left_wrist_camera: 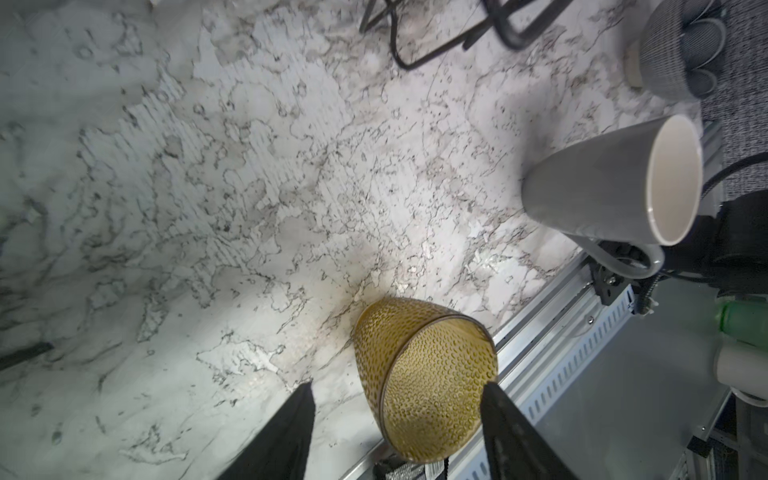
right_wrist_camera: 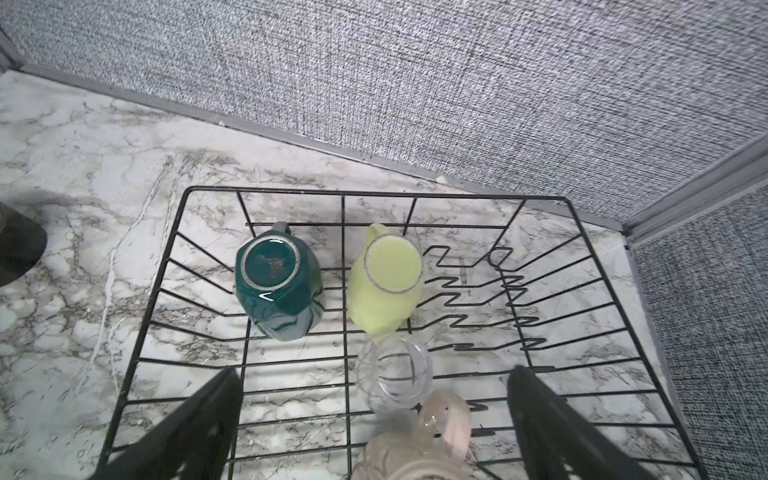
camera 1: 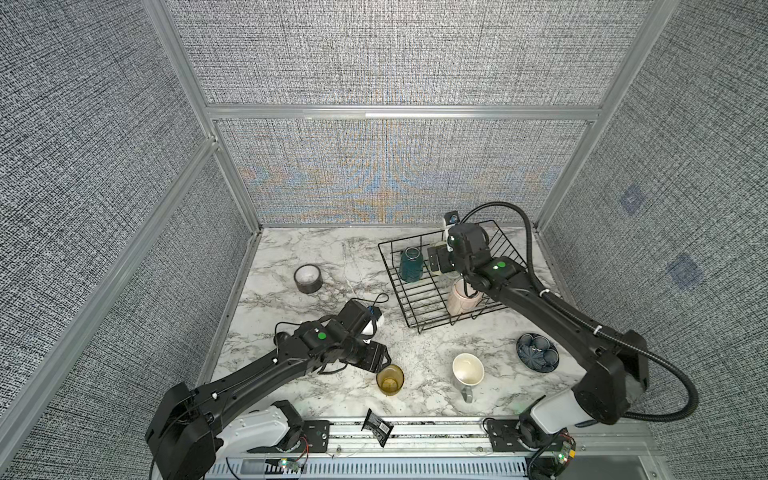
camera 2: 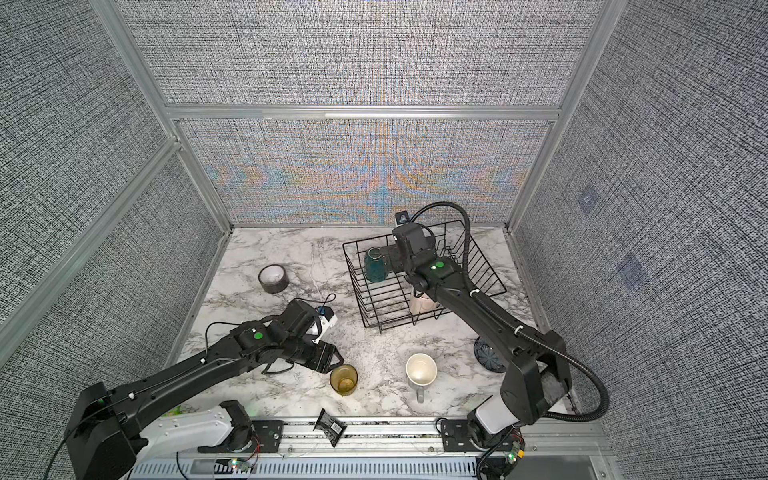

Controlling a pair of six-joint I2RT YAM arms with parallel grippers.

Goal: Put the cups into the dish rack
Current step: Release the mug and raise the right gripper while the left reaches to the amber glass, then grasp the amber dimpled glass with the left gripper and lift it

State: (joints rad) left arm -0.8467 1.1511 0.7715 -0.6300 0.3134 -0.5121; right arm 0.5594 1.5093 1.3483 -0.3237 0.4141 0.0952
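Amber glass is what I see between my left gripper's (left_wrist_camera: 398, 385) fingers. The amber glass tumbler (left_wrist_camera: 424, 382) stands upright on the marble worktop (camera 1: 324, 249), close to the front edge and a little left of the middle, in both top views (camera 2: 343, 379). The jaws are spread, one on each side of its rim. One finger (left_wrist_camera: 505, 419) overlaps the rim in the left wrist view; the other finger is apart from the glass. Whether the first one really touches, I cannot tell.

My right gripper (right_wrist_camera: 374, 372) hangs over the dish rack (camera 1: 419, 299), which sits at the far right corner of the worktop. Its jaws are wide apart and pinch nothing.

Four cups are inside the rack. The teal mug (right_wrist_camera: 276, 286) and the light green mug (right_wrist_camera: 388, 282) are both upside down, side by side near the rack's far side. The small clear glass (right_wrist_camera: 395, 374) is just in front of the green one; how it is turned I cannot read. The tall pink mug (camera 1: 461, 301) stands upside down at the rack's front side, partly hidden by my right arm.

The grey mug (camera 1: 468, 370) stands upright on the worktop near the front edge, to the right of the tumbler and well apart from it, with its handle toward the front edge. The dark blue patterned bowl (camera 1: 538, 352) rests near the right edge, and the black tape roll (camera 1: 308, 277) lies toward the left side, apart from the rack.
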